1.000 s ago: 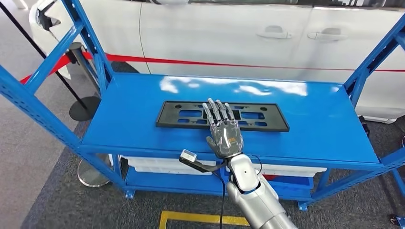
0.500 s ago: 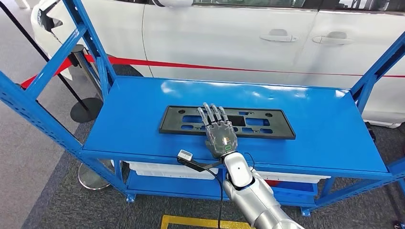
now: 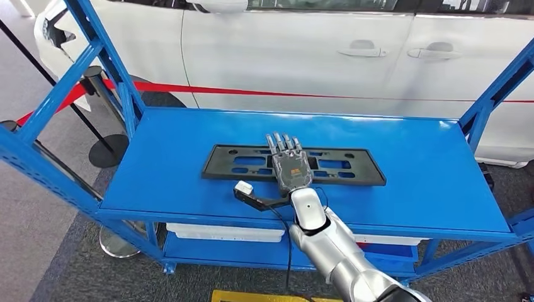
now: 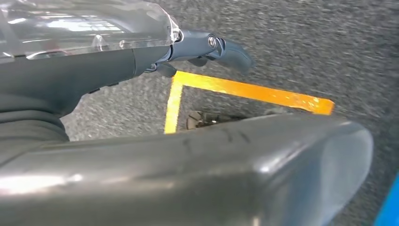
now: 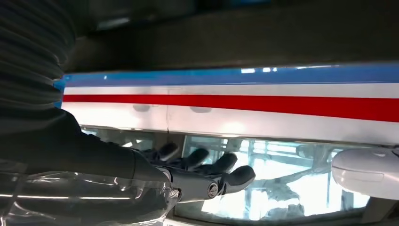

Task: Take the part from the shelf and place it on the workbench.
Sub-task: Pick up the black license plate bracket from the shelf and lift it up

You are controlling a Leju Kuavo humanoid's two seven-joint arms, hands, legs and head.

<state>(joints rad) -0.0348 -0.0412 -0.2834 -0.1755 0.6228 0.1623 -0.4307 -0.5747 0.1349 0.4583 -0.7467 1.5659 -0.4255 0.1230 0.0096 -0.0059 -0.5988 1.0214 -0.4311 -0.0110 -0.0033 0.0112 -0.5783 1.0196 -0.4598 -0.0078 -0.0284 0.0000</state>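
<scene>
The part [image 3: 293, 165], a flat black plastic frame with cut-outs, lies mid-shelf [image 3: 409, 170]. The right hand [image 3: 289, 165] hovers over it, fingers straight and apart, empty. Likely light, stiff; grip the near long edge.

The part [image 3: 293, 164] lies flat at the middle of the shelf [image 3: 189, 182], its length running from 9 to 3 o'clock. The right hand [image 3: 288, 165] is stretched flat over the part's centre, its arm coming in from 6 o'clock. A car [image 3: 302, 50] stands behind the shelf at 12 o'clock. A stanchion base [image 3: 108, 150] sits on the floor at 9 o'clock.
</scene>
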